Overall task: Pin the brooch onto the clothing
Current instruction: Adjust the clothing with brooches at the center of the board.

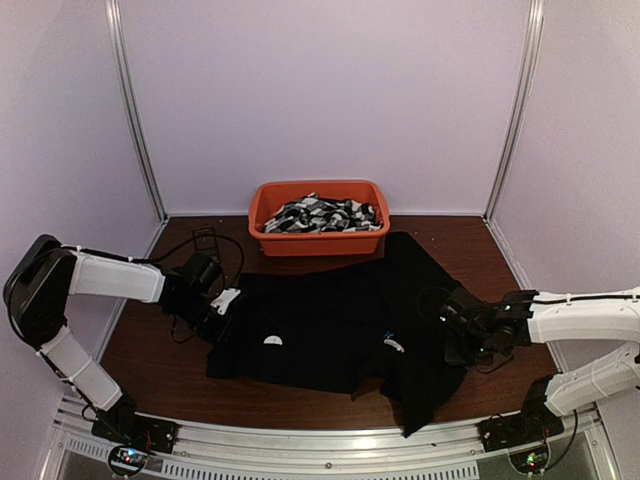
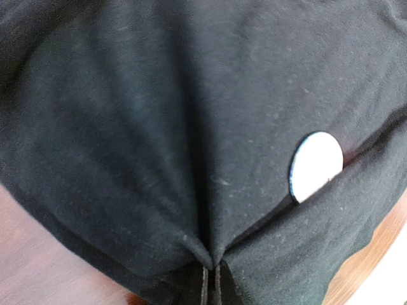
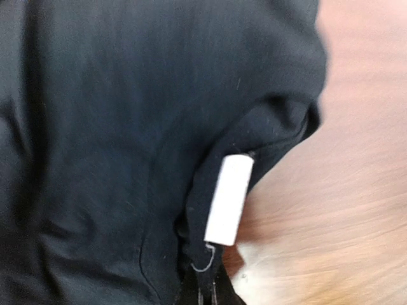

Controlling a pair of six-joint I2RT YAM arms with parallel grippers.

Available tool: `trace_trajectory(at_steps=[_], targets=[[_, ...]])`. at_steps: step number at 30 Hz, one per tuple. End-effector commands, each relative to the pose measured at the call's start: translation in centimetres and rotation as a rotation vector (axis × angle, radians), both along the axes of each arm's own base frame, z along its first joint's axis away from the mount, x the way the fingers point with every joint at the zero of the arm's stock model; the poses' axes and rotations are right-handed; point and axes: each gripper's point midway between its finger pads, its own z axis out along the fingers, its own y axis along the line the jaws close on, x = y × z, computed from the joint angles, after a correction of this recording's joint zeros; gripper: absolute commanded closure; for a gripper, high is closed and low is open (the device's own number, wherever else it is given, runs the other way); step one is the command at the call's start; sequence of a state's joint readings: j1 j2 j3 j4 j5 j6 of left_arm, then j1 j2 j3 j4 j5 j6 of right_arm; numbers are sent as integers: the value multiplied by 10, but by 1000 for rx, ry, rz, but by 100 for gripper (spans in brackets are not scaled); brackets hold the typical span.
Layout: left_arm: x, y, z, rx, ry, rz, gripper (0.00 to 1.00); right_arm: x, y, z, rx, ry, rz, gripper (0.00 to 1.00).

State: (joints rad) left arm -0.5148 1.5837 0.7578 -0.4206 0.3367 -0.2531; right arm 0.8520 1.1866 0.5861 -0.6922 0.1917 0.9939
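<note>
The black shirt (image 1: pixel 330 320) lies spread on the brown table. A small round white disc with a blue rim, the brooch by its look (image 1: pixel 272 341), lies on the shirt's front. In the left wrist view it (image 2: pixel 316 166) is partly tucked under a fold. My left gripper (image 1: pixel 222 302) is shut on a pinch of the shirt's left edge (image 2: pixel 212 279). My right gripper (image 1: pixel 447 322) is shut on the shirt's right side (image 3: pixel 206 295), just below a small white tag (image 3: pixel 229 200). A small light-blue mark (image 1: pixel 392 345) shows on the shirt left of the right gripper.
An orange bin (image 1: pixel 262 228) holding black-and-white patterned fabrics (image 1: pixel 325 213) stands at the back, just behind the shirt. Bare brown table (image 1: pixel 150 360) shows left and in front of the shirt. White walls enclose the table.
</note>
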Motion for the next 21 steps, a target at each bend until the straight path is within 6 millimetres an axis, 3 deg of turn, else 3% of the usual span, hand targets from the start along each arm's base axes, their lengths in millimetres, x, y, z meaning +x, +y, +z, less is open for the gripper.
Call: trace_trajectory(at_steps=[1, 6, 11, 15, 17, 21], targets=[[4, 36, -2, 91, 33, 76, 100, 21, -32, 46, -111, -136, -95, 100], [21, 56, 7, 71, 11, 150, 100, 28, -60, 76, -164, -195, -158, 100], [32, 70, 14, 45, -15, 232, 100, 27, -88, 81, -206, -189, -214, 100], [34, 70, 16, 31, -23, 250, 100, 33, -102, 85, -233, -202, -244, 100], [34, 66, 18, 7, -20, 244, 100, 39, -106, 83, -249, -195, -241, 100], [32, 61, 23, -30, -24, 233, 98, 51, -93, 72, -249, -145, -165, 97]])
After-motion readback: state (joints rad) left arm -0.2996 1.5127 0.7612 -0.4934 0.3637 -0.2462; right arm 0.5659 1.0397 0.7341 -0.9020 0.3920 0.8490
